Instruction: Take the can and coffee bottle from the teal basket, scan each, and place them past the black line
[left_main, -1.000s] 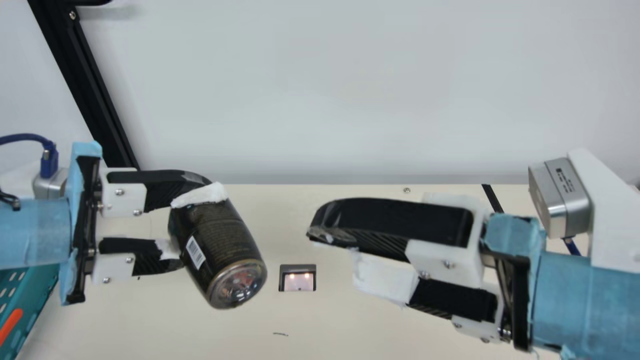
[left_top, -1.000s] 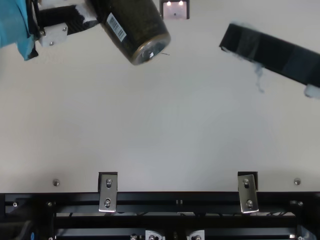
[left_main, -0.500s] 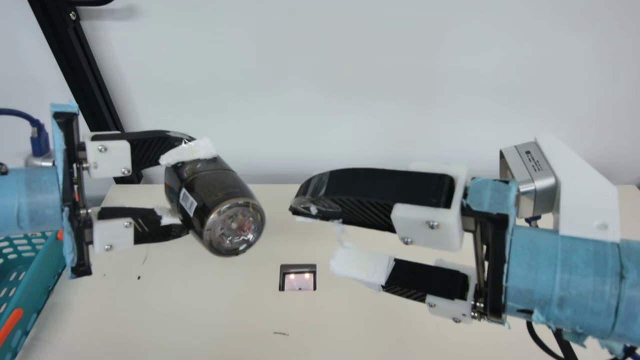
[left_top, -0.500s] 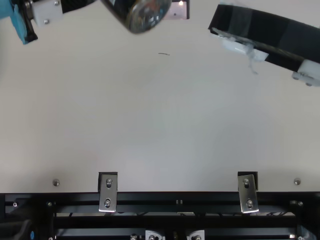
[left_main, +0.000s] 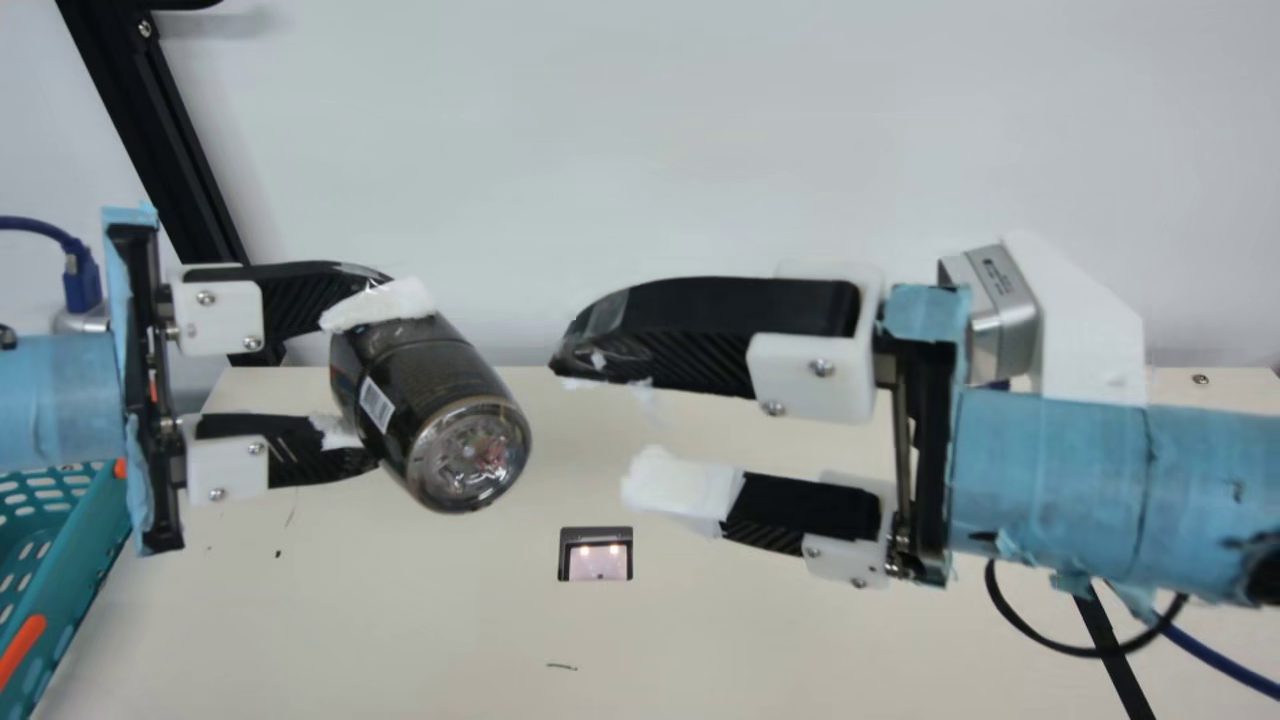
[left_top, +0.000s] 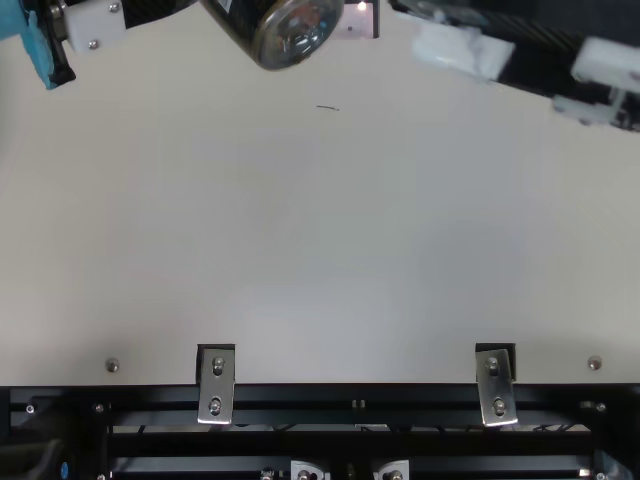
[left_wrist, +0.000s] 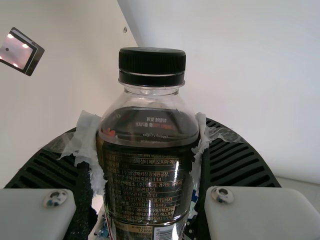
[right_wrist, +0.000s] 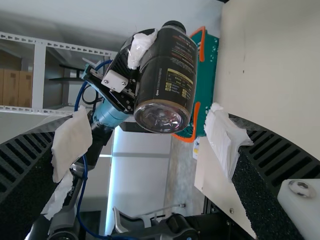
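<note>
Two ribbed fingers (left_main: 295, 298) of the left end effector (left_main: 362, 380) grip a glossy, cylindrical coffee bottle (left_main: 430, 400); the right end effector (left_main: 607, 425) gapes.

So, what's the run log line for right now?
left gripper: holding coffee bottle, tilted, above table | right gripper: open, empty | scanner window: lit

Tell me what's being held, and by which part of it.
The left pincer holds the coffee bottle by the sides of its labelled body, with cap and base free. The right pincer holds nothing.
</note>
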